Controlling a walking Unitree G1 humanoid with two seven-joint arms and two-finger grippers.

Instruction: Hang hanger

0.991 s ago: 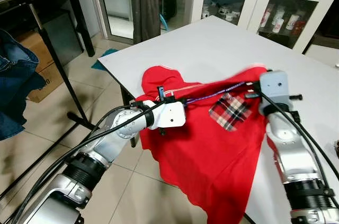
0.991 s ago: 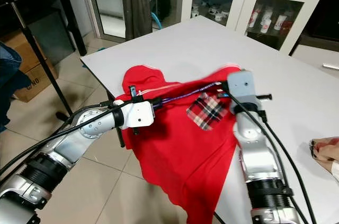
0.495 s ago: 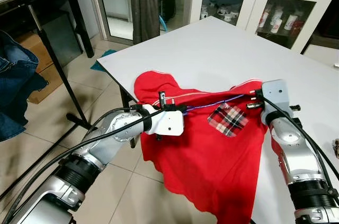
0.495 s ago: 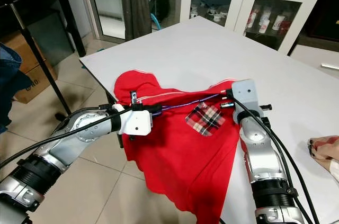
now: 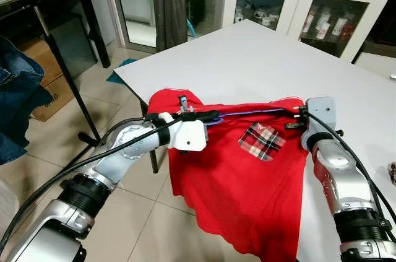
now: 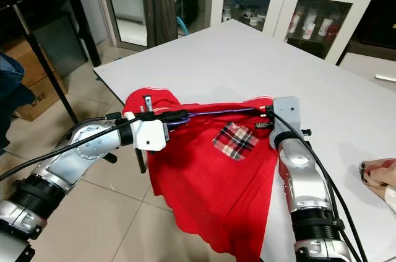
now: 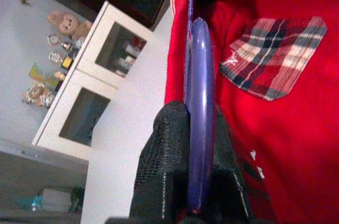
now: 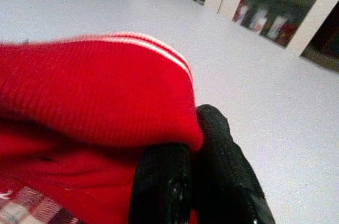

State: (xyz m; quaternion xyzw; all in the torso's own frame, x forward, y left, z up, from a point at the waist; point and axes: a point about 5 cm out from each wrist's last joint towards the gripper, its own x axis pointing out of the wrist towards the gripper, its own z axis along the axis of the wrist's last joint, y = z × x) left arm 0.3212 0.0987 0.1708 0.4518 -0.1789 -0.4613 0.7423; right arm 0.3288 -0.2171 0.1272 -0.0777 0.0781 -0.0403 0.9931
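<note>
While the head camera looks down on the white table [image 5: 260, 57], we see a red shirt [image 5: 241, 175] stretched between both arms and draping past the table's near edge. Compared with half a second ago, the shirt's top line sits flatter and more level, and the left gripper [image 5: 197, 115] has moved further to the robot's left. A purple hanger [image 5: 247, 112] runs along the shirt's top edge between the grippers. The plaid pocket [image 5: 262, 141] faces up.

Right eye view: same layout; the right gripper [image 6: 267, 116] holds the shirt's far shoulder, with the arm lower than before.

Left wrist view: black fingers [image 7: 164, 166] are pressed against both sides of the purple hanger's bar, gripping it, with the red fabric just beside.

Right wrist view: two black fingers [image 8: 222, 171] are pinched together on a striped red hem [image 8: 132, 75].
</note>
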